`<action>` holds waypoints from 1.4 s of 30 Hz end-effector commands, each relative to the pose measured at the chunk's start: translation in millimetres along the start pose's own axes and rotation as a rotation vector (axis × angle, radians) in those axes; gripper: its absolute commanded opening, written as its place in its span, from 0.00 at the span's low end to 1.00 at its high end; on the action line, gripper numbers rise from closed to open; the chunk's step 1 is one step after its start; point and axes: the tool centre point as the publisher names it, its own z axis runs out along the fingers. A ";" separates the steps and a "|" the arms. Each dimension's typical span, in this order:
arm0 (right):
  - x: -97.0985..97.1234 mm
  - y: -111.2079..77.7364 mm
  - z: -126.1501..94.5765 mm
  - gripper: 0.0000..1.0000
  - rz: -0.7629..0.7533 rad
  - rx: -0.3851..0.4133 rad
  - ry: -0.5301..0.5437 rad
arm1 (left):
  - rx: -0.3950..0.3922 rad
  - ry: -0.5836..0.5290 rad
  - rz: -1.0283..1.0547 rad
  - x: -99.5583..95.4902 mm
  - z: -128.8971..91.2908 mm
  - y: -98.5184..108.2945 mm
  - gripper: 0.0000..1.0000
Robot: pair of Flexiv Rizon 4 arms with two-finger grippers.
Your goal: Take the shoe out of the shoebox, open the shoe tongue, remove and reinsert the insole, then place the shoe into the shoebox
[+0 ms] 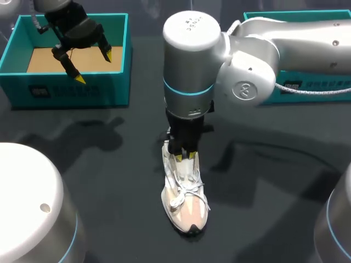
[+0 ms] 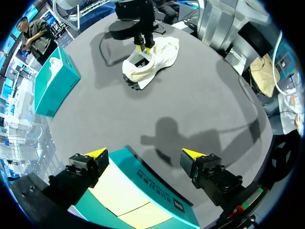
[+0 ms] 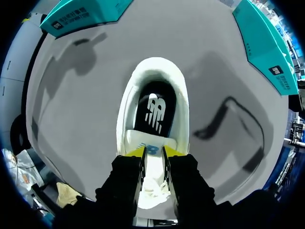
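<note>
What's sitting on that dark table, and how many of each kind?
Teal cardboard boxes: 2 (open shoebox, second teal box)
White lace-up shoe: 1
Total: 3

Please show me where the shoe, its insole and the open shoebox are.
shoe [image 1: 189, 212], head view, on its toe part.
insole [image 3: 155, 112], right wrist view, on the black heel area.
shoebox [image 1: 66, 90], head view, on its front wall.
</note>
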 end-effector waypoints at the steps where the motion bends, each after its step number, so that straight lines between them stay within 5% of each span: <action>1: -3.5 0.6 -1.2 0.22 -0.006 0.000 0.022 | -0.001 0.002 0.001 -0.2 -0.3 0.2 1.00; 7: 0.4 -3.6 -41.9 0.29 -0.056 -0.007 -0.087 | -0.001 0.002 0.001 -0.2 -0.3 0.2 1.00; 11: 3.2 3.2 -67.1 0.40 -0.226 -0.031 -0.149 | -0.001 0.002 0.001 -0.2 -0.3 0.2 1.00; 13: 2.7 7.5 -75.9 0.51 -0.317 -0.048 -0.163 | -0.001 0.002 0.001 -0.2 -0.3 0.2 1.00; 16: -0.4 13.9 -84.9 0.97 -0.442 -0.040 -0.204 | -0.001 0.002 0.001 -0.2 -0.3 0.2 1.00; 17: -1.5 16.2 -87.9 1.00 -0.483 -0.051 -0.210 | -0.001 0.002 0.001 -0.2 -0.3 0.2 1.00; 23: -2.6 25.6 -101.0 1.00 -0.788 -0.108 -0.255 | -0.001 0.002 0.001 -0.2 -0.3 0.2 1.00; 33: -2.2 24.9 -102.1 1.00 -0.785 -0.103 -0.261 | -0.001 0.002 0.001 -0.2 -0.3 0.2 1.00; 42: 9.4 59.0 -85.9 1.00 -1.181 -0.204 -0.208 | -0.001 0.002 0.001 -0.2 -0.3 0.2 1.00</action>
